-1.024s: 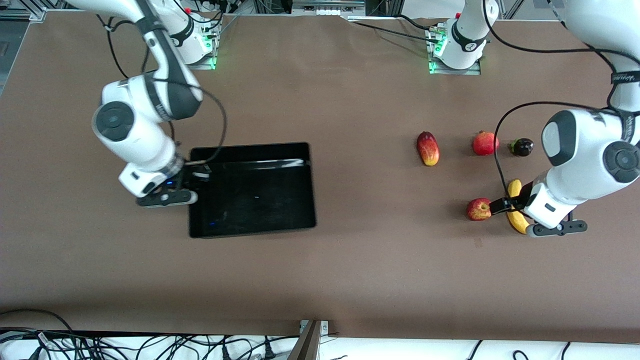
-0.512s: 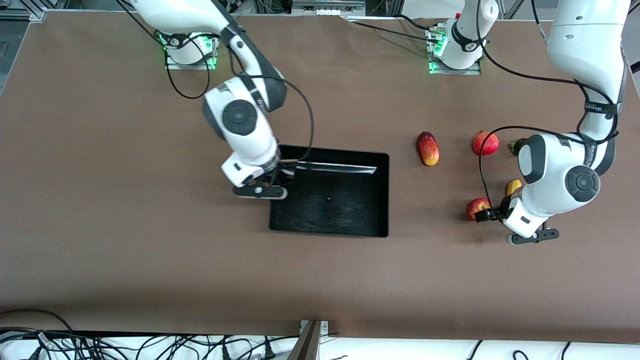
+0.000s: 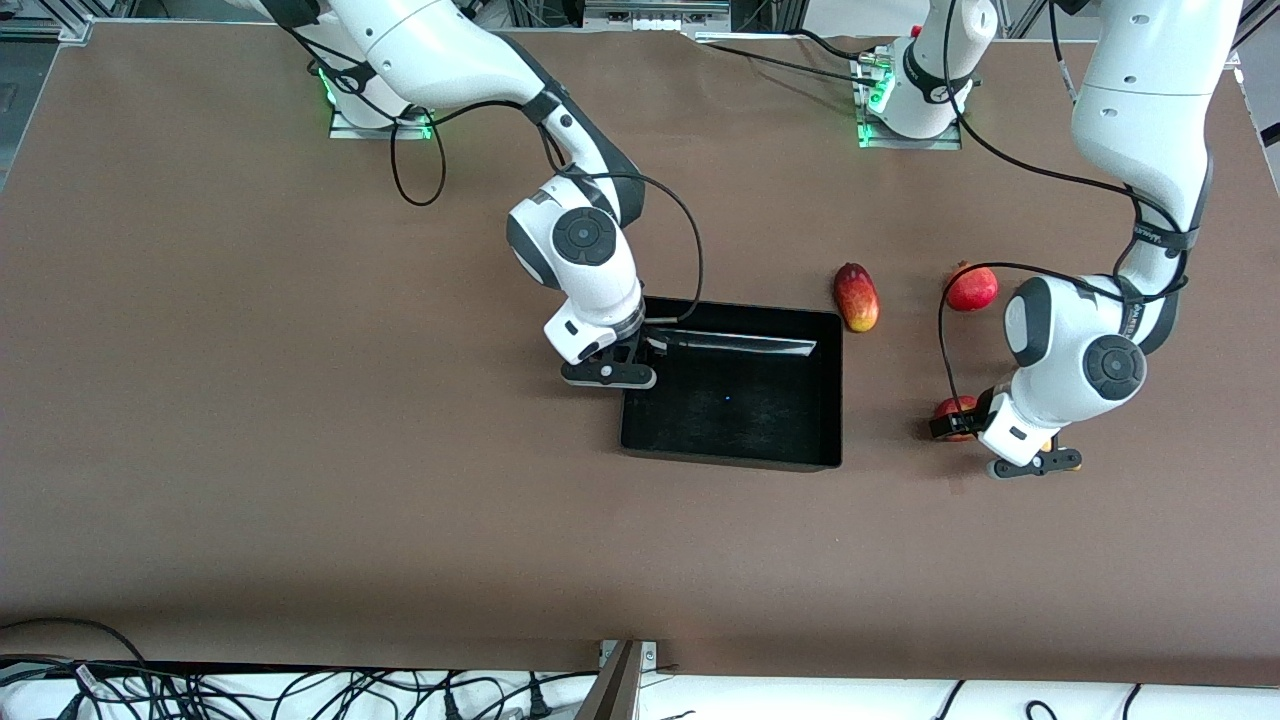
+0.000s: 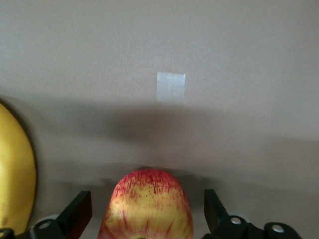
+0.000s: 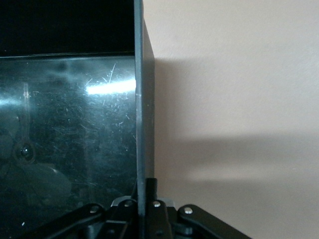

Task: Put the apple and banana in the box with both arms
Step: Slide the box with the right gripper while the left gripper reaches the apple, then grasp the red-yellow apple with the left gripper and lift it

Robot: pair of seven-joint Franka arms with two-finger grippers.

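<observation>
The apple [image 3: 947, 407] lies on the brown table toward the left arm's end. My left gripper [image 3: 955, 425] is down at it and open. In the left wrist view the red-and-yellow apple [image 4: 147, 204] sits between the two black fingers [image 4: 77, 214] with a gap on each side. The banana [image 4: 15, 174] lies right beside the apple; in the front view the left arm covers nearly all of it. My right gripper [image 3: 640, 350] is shut on the side wall [image 5: 139, 99] of the black box [image 3: 830, 390], which holds nothing and sits mid-table.
A red-yellow mango [image 3: 857, 297] lies just off the box's corner toward the left arm's end. A red pomegranate [image 3: 972, 287] sits farther from the front camera than the apple. A pale tape patch [image 4: 171, 87] marks the table by the apple.
The right arm has dragged the box a long way across the table toward the fruits. The left gripper has come down to straddle the apple, its fingers starting to narrow.
</observation>
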